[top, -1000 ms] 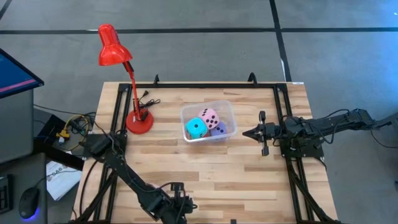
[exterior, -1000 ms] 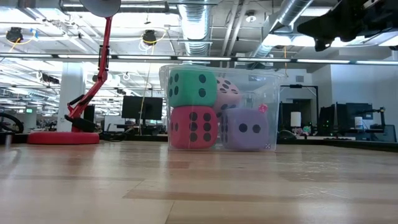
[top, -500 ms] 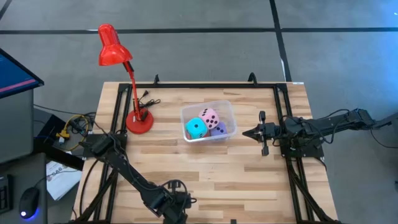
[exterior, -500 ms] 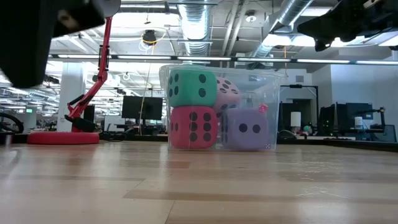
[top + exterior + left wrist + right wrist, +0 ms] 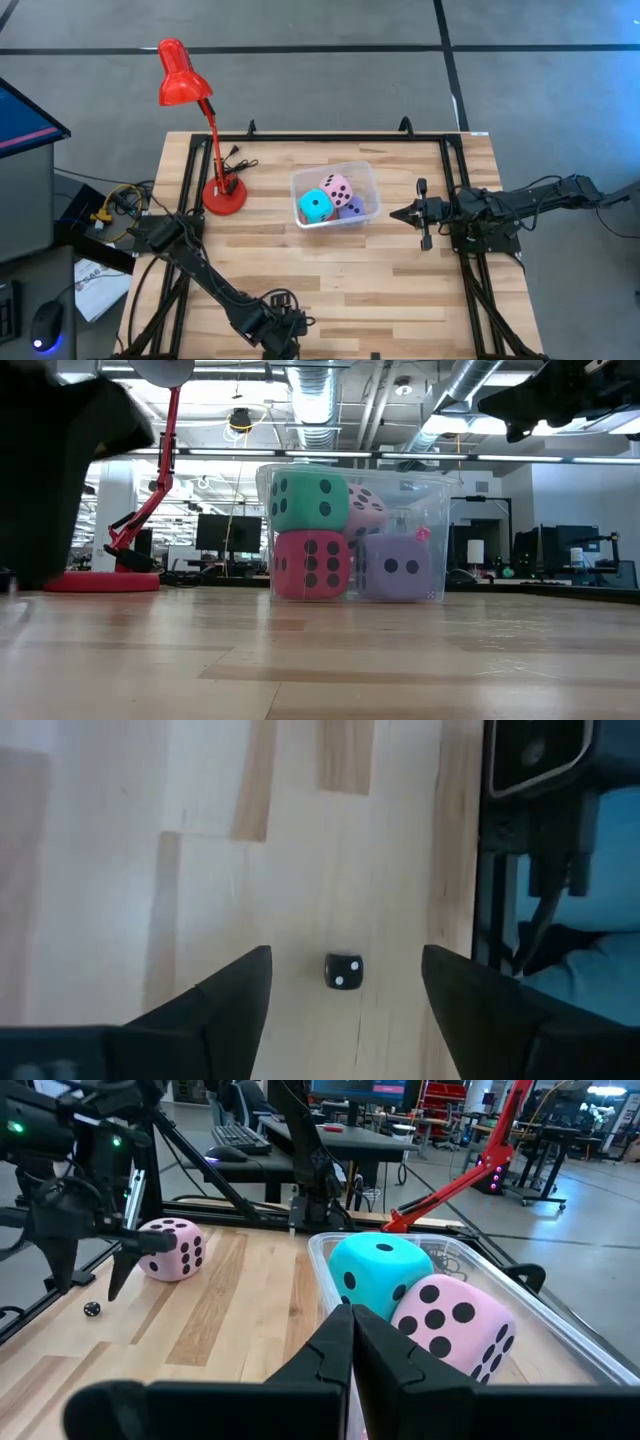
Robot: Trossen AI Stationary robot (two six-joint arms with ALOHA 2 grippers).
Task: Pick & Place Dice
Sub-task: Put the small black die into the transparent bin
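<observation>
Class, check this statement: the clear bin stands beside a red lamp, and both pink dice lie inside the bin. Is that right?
Not quite. Only one pink die lies inside the bin. The other pink die sits outside it on the bare table, as the right wrist view shows. The bin does stand beside the red lamp.

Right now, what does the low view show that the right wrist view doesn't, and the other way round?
Only the low view shows the red foam die and the lavender foam die, side by side at the bottom of the clear plastic bin. Only the right wrist view shows a second pink foam die loose on the wooden table, with a tiny black die near it. Both show the bin, the cyan foam die and the pink foam die on top inside it, and the red desk lamp.
</observation>
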